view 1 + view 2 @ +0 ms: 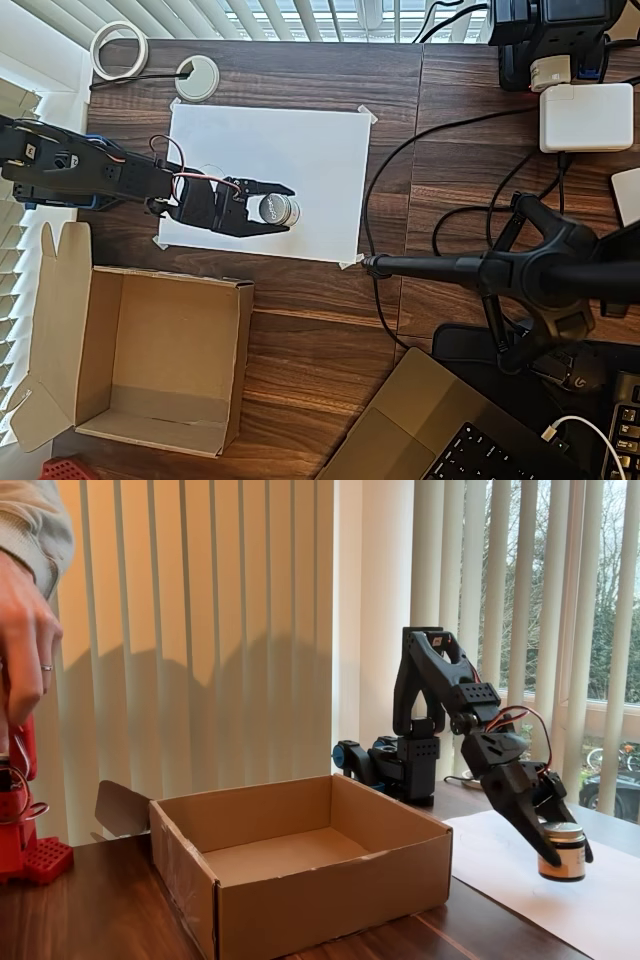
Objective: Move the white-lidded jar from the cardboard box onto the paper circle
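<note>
— On the white paper sheet [300,150], see it? The gripper [272,210] has its fingers closed around the white-lidded jar [274,209], well clear of the cardboard box [150,360], which sits empty.

— Is the jar down yet?

— From the fixed view its base looks at or just above the paper; I can't tell which. This looks like the placing step. I can't make out the pencilled circle, so the next move calls for settling it squarely, then opening the fingers without tipping it.
</note>
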Controlling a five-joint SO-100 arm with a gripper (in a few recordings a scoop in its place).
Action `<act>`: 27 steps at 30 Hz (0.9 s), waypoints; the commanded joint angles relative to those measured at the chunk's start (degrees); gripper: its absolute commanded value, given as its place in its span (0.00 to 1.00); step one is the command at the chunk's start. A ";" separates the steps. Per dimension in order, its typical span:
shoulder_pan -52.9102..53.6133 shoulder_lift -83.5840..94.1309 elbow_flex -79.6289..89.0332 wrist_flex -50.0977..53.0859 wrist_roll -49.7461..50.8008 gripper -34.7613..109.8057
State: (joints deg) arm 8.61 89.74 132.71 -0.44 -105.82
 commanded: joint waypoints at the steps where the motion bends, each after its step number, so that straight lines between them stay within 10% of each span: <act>1: 0.62 0.70 -0.62 -3.16 -1.14 0.24; 27: 0.62 -4.39 -5.36 -4.48 0.97 0.24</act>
State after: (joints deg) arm 8.61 83.94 131.31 -2.29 -105.03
